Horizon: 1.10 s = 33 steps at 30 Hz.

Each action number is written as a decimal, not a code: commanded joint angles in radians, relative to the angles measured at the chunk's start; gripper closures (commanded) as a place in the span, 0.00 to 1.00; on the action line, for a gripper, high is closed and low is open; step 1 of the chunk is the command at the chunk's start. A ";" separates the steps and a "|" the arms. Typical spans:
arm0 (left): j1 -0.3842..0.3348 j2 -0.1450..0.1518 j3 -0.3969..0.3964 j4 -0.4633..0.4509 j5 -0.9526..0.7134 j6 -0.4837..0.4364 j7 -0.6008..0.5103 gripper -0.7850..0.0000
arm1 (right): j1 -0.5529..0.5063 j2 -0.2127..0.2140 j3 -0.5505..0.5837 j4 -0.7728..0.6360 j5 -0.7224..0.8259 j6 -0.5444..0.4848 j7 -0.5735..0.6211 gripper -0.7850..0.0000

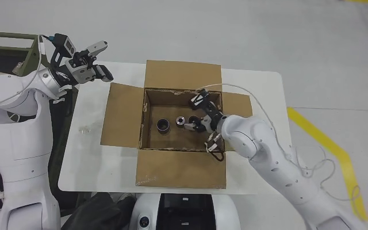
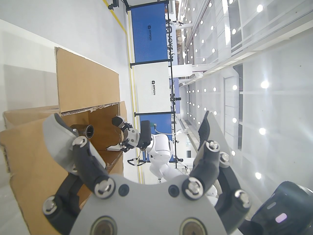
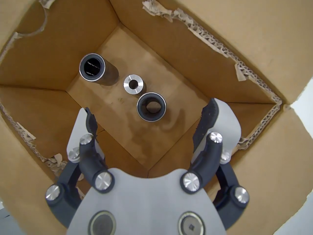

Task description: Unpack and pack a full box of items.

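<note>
Box: an open cardboard box [image 1: 178,167] sits on the white tabletop [image 1: 86,164] with all four flaps folded outward. The corrugated rims are torn and ragged in places.
Contents: three parts stand on end on the box floor, in a short row and apart from one another.
Tall sleeve: a dark cylinder with a metal-rimmed open end [image 3: 94,68] stands nearest the robot's left end of the row.
Bushing: a small silver bushing with a centre hole [image 3: 133,84] stands in the middle, just beside the other two.
Second sleeve: a tall dark sleeve with a bright rim [image 3: 151,106] stands at the right end of the row, closest to the right claw.
Right claw: the right claw [image 3: 148,113] hangs over the box opening toward its right side. Its fingers are spread wide and hold nothing. The second sleeve lies below the gap between them, and the fingertips touch none of the parts or walls. The top view shows it [image 1: 196,112] above the right part of the floor.
Left claw: the left claw [image 1: 103,60] is held off the box's left rear corner, clear of the cardboard. Its fingers [image 2: 58,133] gape wide apart with nothing between them.
</note>
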 commanded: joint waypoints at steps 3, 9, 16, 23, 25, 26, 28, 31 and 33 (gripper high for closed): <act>0.000 0.000 0.000 0.000 0.000 0.000 0.000 0.00 | 0.033 -0.010 -0.022 0.042 0.006 -0.029 0.038 0.00; 0.000 0.000 0.000 0.000 0.000 0.000 0.000 0.00 | 0.076 -0.029 -0.066 0.105 0.022 -0.068 0.065 0.00; 0.000 0.000 0.000 0.000 0.000 0.000 0.000 0.00 | 0.120 -0.054 -0.119 0.185 0.032 -0.099 0.084 0.00; 0.000 0.000 0.000 0.000 0.000 0.000 0.000 0.00 | 0.159 -0.081 -0.157 0.262 0.060 -0.100 0.095 0.00; 0.000 0.000 0.000 0.000 0.000 0.000 0.000 0.00 | 0.169 -0.088 -0.165 0.281 0.064 -0.096 0.099 0.00; 0.000 0.000 0.000 0.000 0.000 0.000 0.000 0.00 | 0.174 -0.092 -0.167 0.291 0.068 -0.096 0.100 0.00; 0.000 0.000 0.000 0.000 0.000 0.000 0.000 0.00 | 0.184 -0.098 -0.172 0.310 0.078 -0.099 0.103 0.04; 0.000 0.000 0.000 0.000 0.000 0.000 0.000 0.00 | 0.200 -0.108 -0.177 0.340 0.092 -0.104 0.105 0.07; 0.000 0.000 0.000 0.000 0.000 0.000 0.000 0.00 | 0.210 -0.114 -0.182 0.361 0.097 -0.107 0.107 0.08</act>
